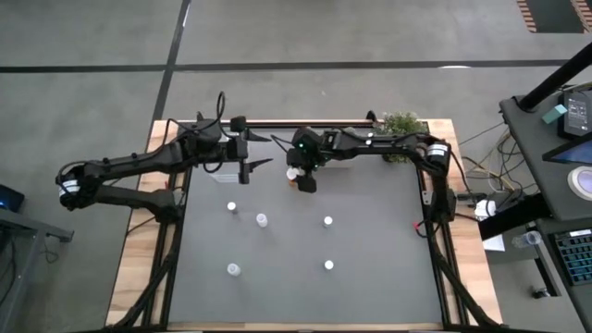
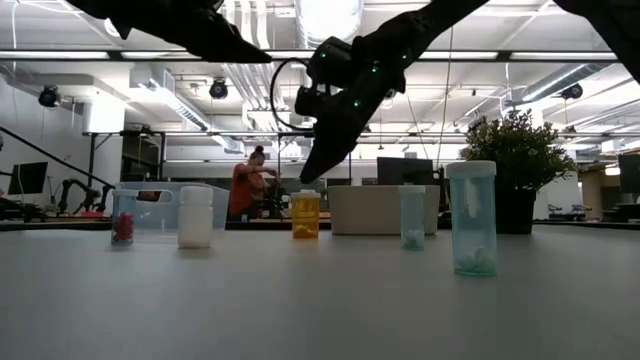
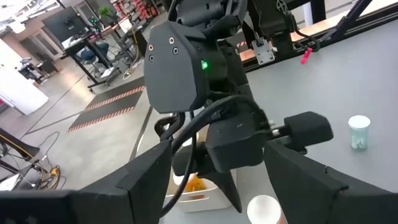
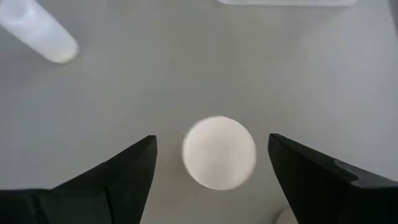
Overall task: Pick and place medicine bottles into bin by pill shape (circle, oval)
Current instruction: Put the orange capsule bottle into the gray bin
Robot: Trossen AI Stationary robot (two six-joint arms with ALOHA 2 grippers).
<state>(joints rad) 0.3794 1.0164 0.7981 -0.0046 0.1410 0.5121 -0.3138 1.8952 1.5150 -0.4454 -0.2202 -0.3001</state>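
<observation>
Right gripper (image 4: 211, 163) open — poised directly above orange bottle (image 2: 305, 214), white cap between its fingers, at tabletop (image 1: 370, 240) twelve o'clock. Left gripper (image 1: 248, 159) open, at eleven o'clock — holding nothing.

Right gripper (image 4: 211, 171) with fingers (image 4: 118, 171) spread wide, directly above a bottle's round white cap (image 4: 219, 152) on the grey table (image 4: 155, 81).

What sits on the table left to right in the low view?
Small bottle with red contents → white bottle → orange bottle, under the right claw → small pale bottle → large clear bottle, in front of the potted plant.
</observation>
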